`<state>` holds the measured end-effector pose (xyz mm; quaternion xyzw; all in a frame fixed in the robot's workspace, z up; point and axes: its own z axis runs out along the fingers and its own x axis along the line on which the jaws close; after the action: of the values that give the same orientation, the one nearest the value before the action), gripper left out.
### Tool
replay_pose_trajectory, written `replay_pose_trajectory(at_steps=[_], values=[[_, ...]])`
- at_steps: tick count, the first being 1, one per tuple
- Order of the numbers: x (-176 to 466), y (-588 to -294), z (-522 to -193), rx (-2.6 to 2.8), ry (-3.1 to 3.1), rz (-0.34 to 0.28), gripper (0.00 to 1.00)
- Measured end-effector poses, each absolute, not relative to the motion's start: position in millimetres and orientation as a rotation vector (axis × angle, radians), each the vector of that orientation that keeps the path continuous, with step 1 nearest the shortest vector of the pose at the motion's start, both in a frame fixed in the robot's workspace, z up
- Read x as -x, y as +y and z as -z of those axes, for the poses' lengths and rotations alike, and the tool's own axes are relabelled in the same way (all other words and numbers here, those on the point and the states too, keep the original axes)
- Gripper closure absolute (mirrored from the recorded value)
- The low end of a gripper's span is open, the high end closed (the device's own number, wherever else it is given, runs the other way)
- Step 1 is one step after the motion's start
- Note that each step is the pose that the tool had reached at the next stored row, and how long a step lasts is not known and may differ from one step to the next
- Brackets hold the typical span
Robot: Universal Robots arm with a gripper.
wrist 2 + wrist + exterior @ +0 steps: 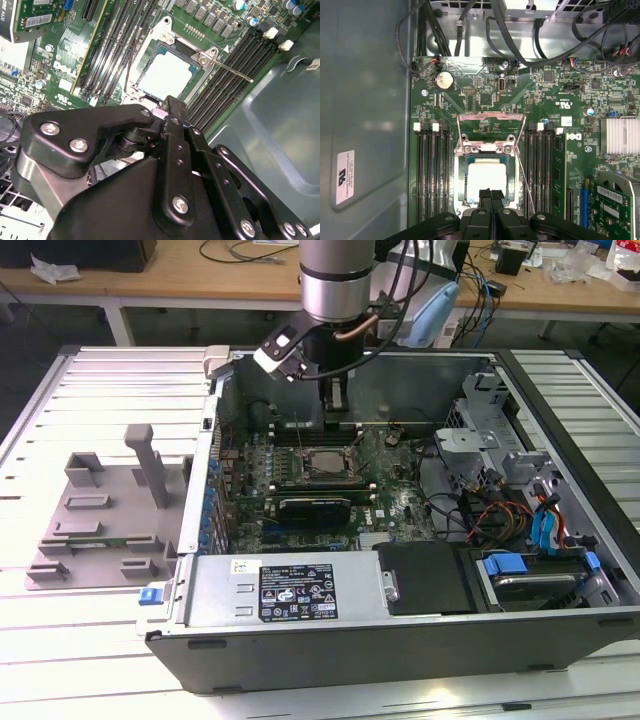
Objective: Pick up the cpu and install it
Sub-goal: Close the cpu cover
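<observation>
Inside the open case (pixel 400 652), on the motherboard (pixel 485 97), within the socket (pixel 461 175): the cpu (pixel 487 177). Lies flat, pale metal top facing up. Shows in both wrist views save for the edge tucked behind the gripper (pixel 490 192). Looks near enough square, so offers no clear long axis. Sets its sides parallel to the socket walls and to the slots (pixel 432 175) banked along two opposite sides of the socket.

Beyond the cpu, toward the coin cell (pixel 444 79): the load frame (pixel 490 131), swung up and open, leaving the chip uncovered. Alongside the socket: the lever (pixel 525 182), a thin wire standing free and slanting across the neighbouring slots.

Over the cpu's hidden edge: the gripper, narrow, its two fingers (pixel 484 196) side by side with barely a line between them, nothing held. Cannot tell whether the tips touch the metal top.

Read as a dial on the exterior view, socket at the centre:
- Toward twelve o'clock, the gripper under the arm (pixel 335 280), pointing straight down near the case's far wall.
- Toward six o'clock, the power supply (pixel 300 590) against the case's near wall.
- Toward three o'clock, the drive cage (pixel 480 435) and a tangle of cables.
- Toward nine o'clock, well apart and outside the case, the grey tray (pixel 95 510) on the slatted table (pixel 70 665).
</observation>
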<state>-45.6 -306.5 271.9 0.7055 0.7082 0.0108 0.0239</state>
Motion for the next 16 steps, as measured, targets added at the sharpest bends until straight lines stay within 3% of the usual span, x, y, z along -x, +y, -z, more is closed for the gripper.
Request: replay_pose_trajectory(at_steps=[16], values=[[45.3, -306.5, -286.3, -2.183, 2.192, -0.033, 0.89]])
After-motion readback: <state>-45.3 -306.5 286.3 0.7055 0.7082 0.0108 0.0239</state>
